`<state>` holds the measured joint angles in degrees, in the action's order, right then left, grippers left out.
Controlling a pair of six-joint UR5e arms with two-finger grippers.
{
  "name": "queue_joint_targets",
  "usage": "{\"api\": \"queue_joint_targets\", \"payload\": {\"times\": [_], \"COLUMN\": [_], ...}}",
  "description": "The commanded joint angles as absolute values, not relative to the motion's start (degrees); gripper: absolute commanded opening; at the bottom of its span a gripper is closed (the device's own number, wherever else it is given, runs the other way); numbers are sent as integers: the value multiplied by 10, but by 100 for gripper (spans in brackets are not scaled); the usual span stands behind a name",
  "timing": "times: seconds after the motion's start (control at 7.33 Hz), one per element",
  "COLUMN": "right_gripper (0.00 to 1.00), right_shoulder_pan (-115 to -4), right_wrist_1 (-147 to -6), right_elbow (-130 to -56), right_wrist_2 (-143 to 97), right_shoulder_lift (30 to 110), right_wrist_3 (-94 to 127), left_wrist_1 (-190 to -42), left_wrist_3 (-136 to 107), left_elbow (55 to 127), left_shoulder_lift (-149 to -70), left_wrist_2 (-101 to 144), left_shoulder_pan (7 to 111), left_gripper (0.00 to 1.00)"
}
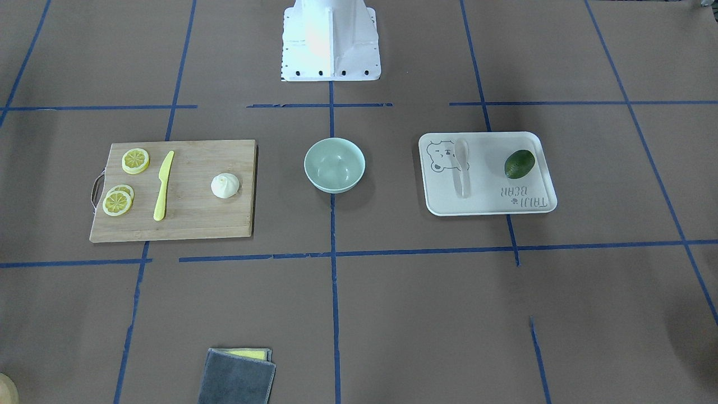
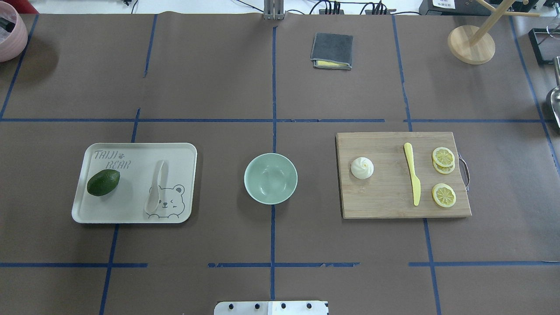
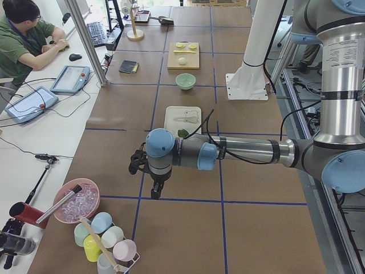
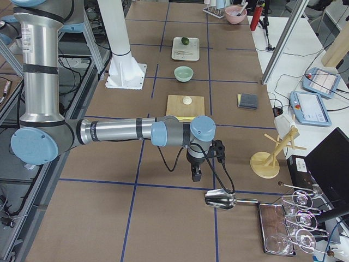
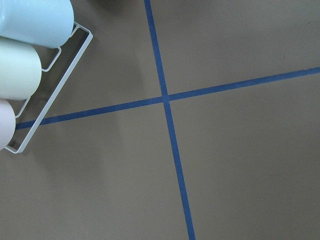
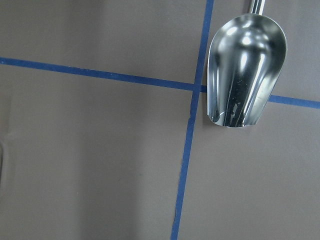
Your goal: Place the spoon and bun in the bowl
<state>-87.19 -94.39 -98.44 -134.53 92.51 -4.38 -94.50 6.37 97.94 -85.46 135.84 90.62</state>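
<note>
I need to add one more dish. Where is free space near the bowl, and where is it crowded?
Bare paper lies on both sides of the bowl: toward the tray and toward the cutting board. Between bowl and folded cloth is bare too. The board is crowded with bun, knife and lemon slices.

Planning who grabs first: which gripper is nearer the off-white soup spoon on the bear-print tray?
Left. The left gripper hangs beyond the white bear-print tray holding the off-white soup spoon; the right gripper hangs at the opposite end, beyond the wooden cutting board.
</note>
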Motion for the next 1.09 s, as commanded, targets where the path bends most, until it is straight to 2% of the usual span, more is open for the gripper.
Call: {"api": "queue_joint_targets", "payload": {"times": [0.0,0.27,0.41,0.68,0.95], "right_gripper": [100,100,100,100,100], "right_shoulder_pan": [-872,-871,-870,-866,-866], "right_wrist_1": [-943,-943,-940,-878,-852], "right_elbow": [-995,-998,-1010,-1002,-996], "right_wrist_2": [-1346,-1346,-1346,-1334,-1369], "right_shoulder_lift": [924,920,894,861,856], "right_wrist_3": [-43,-40,-36,-33,34], "left_wrist_1": [-954,-967,-1003,-1145,-1367], "left_wrist_3": [64,65,66,63,61], "left_elbow": [986,991,995,996,947], "left_shoulder_lift": [-865,-866,-867,-874,-881], "left_wrist_2": [1354,1353,1340,1316,1315], "left_shoulder_pan": [906,906,904,904,904], "left_gripper": [100,100,100,100,100]}}
